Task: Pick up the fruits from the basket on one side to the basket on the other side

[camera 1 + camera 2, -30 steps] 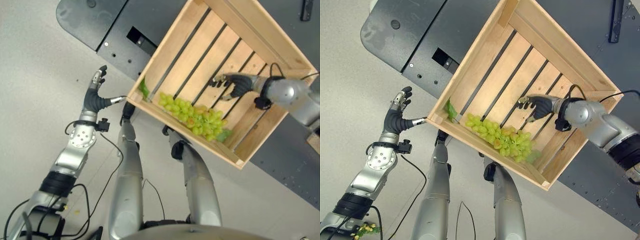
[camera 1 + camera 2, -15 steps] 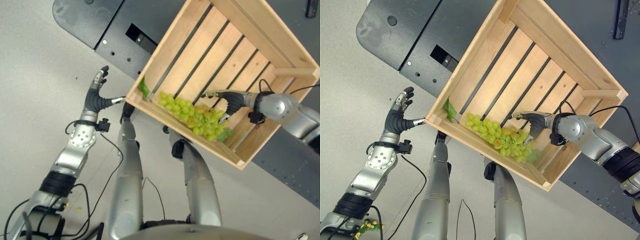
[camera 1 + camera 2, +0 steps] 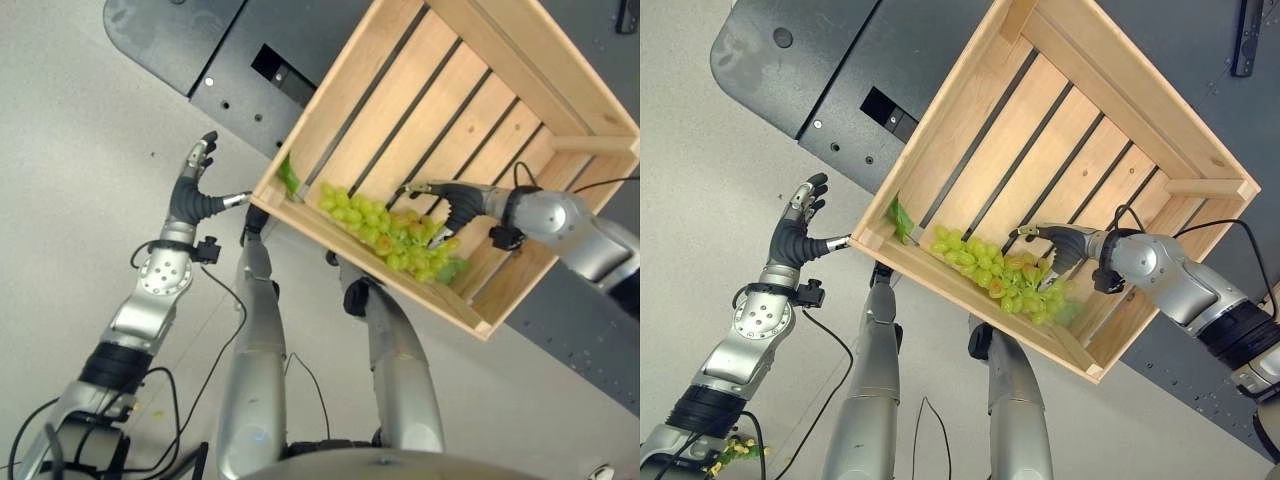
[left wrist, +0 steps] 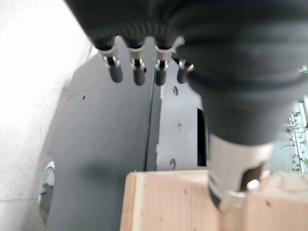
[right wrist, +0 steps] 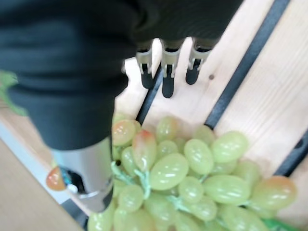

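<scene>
The grapes [image 3: 1000, 275] lie in the wooden crate [image 3: 1110, 110], along its near wall, directly under the right hand [image 3: 1060, 245], which is held open above them with fingers [image 5: 163, 79] straight and thumb spread apart; nothing is grasped yet. A good grasp would be made by lowering the hand until the bunch sits between thumb and fingers, then closing round the thick middle of the cluster rather than on single berries, which could be pulled off the stem. The crate wall just beyond the thumb should be kept clear. A green leaf [image 3: 900, 217] lies at the crate's corner, well away from the right hand. The left hand [image 3: 193, 185] is held open beside that corner, its thumb at the wood.
</scene>
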Controlling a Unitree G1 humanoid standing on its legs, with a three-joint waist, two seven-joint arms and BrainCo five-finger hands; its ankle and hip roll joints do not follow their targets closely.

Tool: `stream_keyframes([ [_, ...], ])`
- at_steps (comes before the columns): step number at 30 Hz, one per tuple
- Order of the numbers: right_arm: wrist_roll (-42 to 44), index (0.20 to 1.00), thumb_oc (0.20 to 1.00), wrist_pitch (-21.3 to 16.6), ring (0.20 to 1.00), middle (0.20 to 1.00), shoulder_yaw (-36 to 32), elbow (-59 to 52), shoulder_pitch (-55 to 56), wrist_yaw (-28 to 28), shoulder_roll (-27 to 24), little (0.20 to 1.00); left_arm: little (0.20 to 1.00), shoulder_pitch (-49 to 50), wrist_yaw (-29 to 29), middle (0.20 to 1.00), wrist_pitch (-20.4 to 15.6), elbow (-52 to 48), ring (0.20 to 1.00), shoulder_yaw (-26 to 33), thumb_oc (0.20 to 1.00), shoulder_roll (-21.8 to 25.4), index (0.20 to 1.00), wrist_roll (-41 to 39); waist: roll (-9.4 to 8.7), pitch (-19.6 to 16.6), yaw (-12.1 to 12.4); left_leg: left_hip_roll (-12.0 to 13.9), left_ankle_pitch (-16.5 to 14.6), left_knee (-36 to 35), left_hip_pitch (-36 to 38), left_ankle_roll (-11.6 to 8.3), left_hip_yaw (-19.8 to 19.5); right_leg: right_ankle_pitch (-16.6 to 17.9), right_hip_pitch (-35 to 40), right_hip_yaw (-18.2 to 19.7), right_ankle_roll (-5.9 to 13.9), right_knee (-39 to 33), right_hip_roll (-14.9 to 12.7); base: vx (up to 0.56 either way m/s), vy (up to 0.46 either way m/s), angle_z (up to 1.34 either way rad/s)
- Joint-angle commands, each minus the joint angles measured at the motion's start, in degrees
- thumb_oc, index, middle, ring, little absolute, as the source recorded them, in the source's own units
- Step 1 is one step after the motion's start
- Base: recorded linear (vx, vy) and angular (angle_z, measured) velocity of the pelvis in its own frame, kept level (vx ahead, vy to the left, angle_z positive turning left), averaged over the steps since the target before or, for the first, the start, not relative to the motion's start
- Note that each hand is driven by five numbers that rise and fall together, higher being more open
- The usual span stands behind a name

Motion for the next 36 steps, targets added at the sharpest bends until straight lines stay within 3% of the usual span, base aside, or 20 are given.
stream_keyframes([
  [1,2.28,1.0,1.0,-0.75,1.0,1.0,2.35,-4.16,1.59,1.25,0.8,1.0,1.0,0.8,0.32,1.0,-1.26,-4.91,1.0,1.22,1.0,-1.2,1.0,2.82,0.12,-0.11,-0.48,-2.97,-0.46,-0.87,1.81,4.03,2.42,-5.31,3.34,1.57,8.33,0.53,-0.79,0.0,0.0,0.0],
  [11,3.44,1.0,1.0,-0.26,1.0,1.0,1.99,-7.67,4.1,2.91,0.27,1.0,1.0,0.75,0.45,1.0,-1.2,-4.81,1.0,1.58,1.0,-0.78,1.0,3.07,-0.22,-0.11,-0.61,-2.95,-0.17,-1.04,1.5,4.03,2.35,-5.31,2.83,1.5,8.48,1.02,-0.9,0.0,0.0,0.0],
  [17,5.27,1.0,1.0,-0.37,1.0,1.0,3.37,-8.47,2.97,2.79,0.12,1.0,1.0,0.47,0.61,1.0,-1.19,-4.53,1.0,1.8,1.0,0.53,1.0,3.13,-2.04,-0.11,-0.56,-2.81,0.07,-0.8,1.07,3.99,1.85,-4.65,2.55,1.38,8.45,0.37,-0.39,-0.02,-0.01,0.0],
  [28,5.45,1.0,1.0,-0.13,1.0,1.0,2.89,-9.02,3.91,2.86,0.43,1.0,1.0,0.52,0.65,1.0,-1.19,-4.74,1.0,2.09,1.0,0.48,1.0,3.48,-1.08,-0.11,0.56,-1.61,3.2,-5.69,1.78,2.71,-0.35,-5.03,2.95,-0.78,7.94,-1.03,0.23,0.0,-0.043,0.03],
  [29,5.33,1.0,1.0,-0.17,1.0,1.0,3.12,-8.98,4.23,2.63,0.68,1.0,1.0,1.13,0.75,1.0,-1.11,-4.63,1.0,1.93,1.0,0.24,1.0,3.5,-1.03,-0.11,0.6,-1.39,1.96,-6.13,3.65,2.61,-0.42,-6.91,4.42,-0.39,8.16,-0.44,0.42,0.08,-0.105,0.11],
  [31,5.11,1.0,1.0,-0.25,1.0,1.0,2.92,-8.64,4.0,2.14,1.13,1.0,1.0,1.03,0.97,1.0,-1.01,-4.84,1.0,1.93,1.0,0.24,1.0,3.64,-0.66,-0.11,0.81,-1.26,2.5,-6.98,3.63,2.45,-0.96,-7.35,4.18,-0.9,8.04,0.06,0.36,0.05,-0.082,0.12],
  [32,4.86,0.605,0.605,-0.27,0.605,0.605,2.96,-8.57,3.89,1.88,1.48,0.605,1.0,1.13,1.12,1.0,-0.95,-5.07,1.0,1.75,1.0,0.1,1.0,3.71,-0.31,-0.11,1.09,-1.2,2.86,-7.68,3.74,2.29,-1.45,-8.19,4.0,-1.32,7.94,0.86,0.33,0.02,-0.048,0.1],
  [33,4.86,0.57,0.57,-0.27,0.57,0.57,2.94,-8.56,3.91,1.88,1.47,0.57,1.0,1.11,1.13,1.0,-0.93,-5.08,1.0,1.73,1.0,0.09,1.0,3.72,-0.27,-0.11,1.05,-1.22,2.9,-7.74,3.73,2.27,-1.53,-8.24,3.96,-1.39,7.93,0.94,0.3,0.02,-0.051,0.08],
  [34,4.78,0.335,0.335,-0.25,0.335,0.335,2.81,-8.51,3.88,1.69,1.46,0.335,1.0,1.03,1.22,1.0,-0.91,-5.09,1.0,1.68,1.0,0.06,1.0,3.69,-0.05,-0.11,1.12,-1.31,3.07,-8.08,3.61,2.26,-1.73,-8.5,3.72,-1.68,7.86,1.3,0.23,0.02,-0.054,0.07],
  [35,4.59,0.2,0.2,-0.29,0.2,0.2,2.86,-8.52,3.59,1.45,1.61,0.2,1.0,0.93,1.3,1.0,-0.87,-5.12,1.0,1.46,1.0,0.04,1.0,3.77,0.26,-0.11,1.39,-1.36,3.45,-8.48,3.22,2.09,-2.16,-8.88,3.34,-2.21,7.81,1.73,0.15,0.02,-0.053,0.1],
  [36,4.59,0.2,0.2,-0.3,0.2,0.2,2.87,-8.49,3.55,1.44,1.61,0.2,1.0,0.89,1.31,1.0,-0.86,-5.1,1.0,1.45,1.0,0.03,1.0,3.78,0.3,-0.11,1.35,-1.37,3.48,-8.5,3.2,2.07,-2.22,-8.9,3.32,-2.26,7.8,1.75,0.13,0.02,-0.07,0.14],
])
